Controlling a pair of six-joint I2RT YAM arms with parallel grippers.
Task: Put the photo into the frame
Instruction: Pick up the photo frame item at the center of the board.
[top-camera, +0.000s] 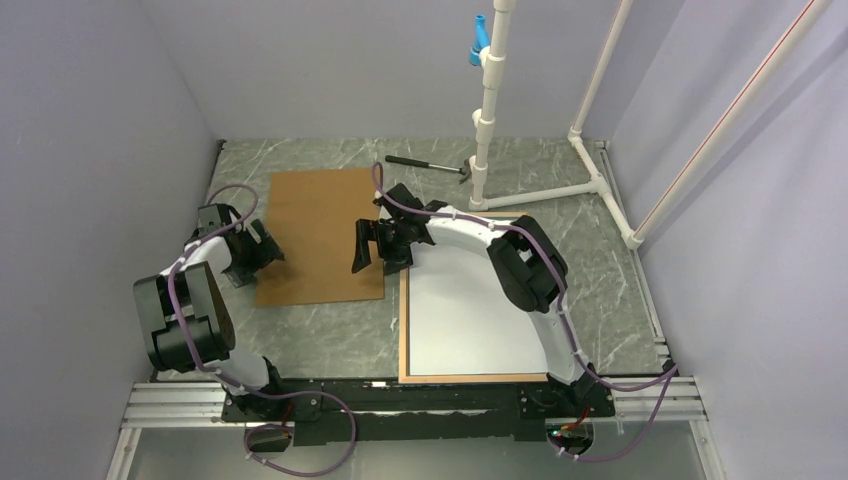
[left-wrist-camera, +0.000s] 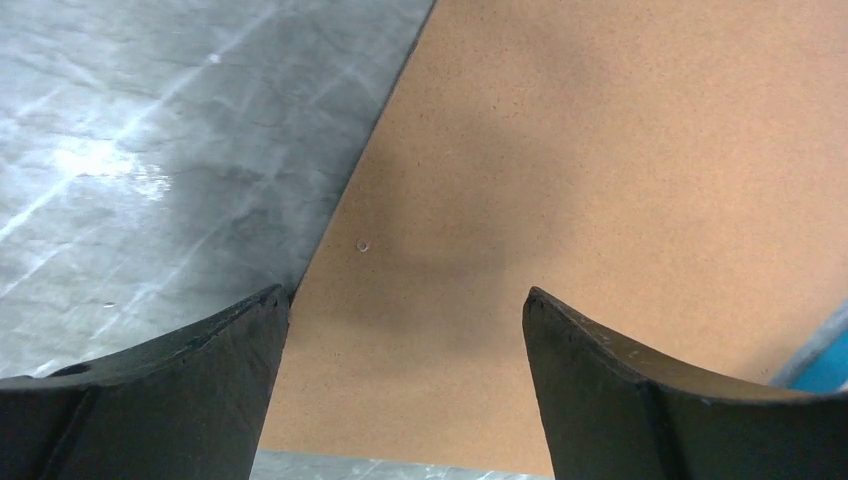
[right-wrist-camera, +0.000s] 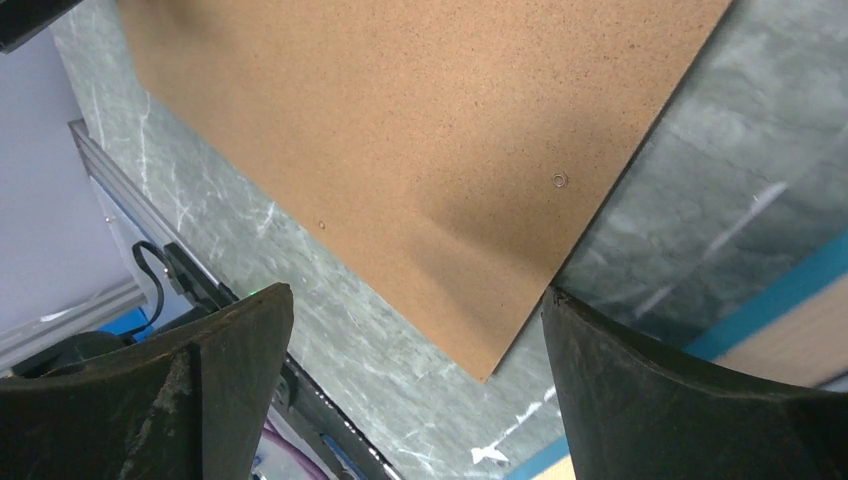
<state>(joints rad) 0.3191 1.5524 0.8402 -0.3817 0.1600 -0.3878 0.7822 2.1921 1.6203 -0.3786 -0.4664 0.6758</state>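
The frame (top-camera: 403, 340) lies back-up at the right of the table, showing a thin light-wood rim. The photo (top-camera: 470, 315) lies inside it with its plain white back up. A turquoise edge of the frame shows in the right wrist view (right-wrist-camera: 780, 295) and the left wrist view (left-wrist-camera: 825, 350). The brown backing board (top-camera: 320, 235) lies flat to the left of the frame. My left gripper (top-camera: 262, 245) is open and empty over the board's left edge (left-wrist-camera: 405, 300). My right gripper (top-camera: 375, 245) is open and empty above the board's near right corner (right-wrist-camera: 415, 300).
A hammer (top-camera: 425, 165) lies at the back of the table. A white pipe stand (top-camera: 490, 120) with a blue clip (top-camera: 480, 40) rises behind the frame. An aluminium rail (top-camera: 400, 395) runs along the near edge. Grey walls close in both sides.
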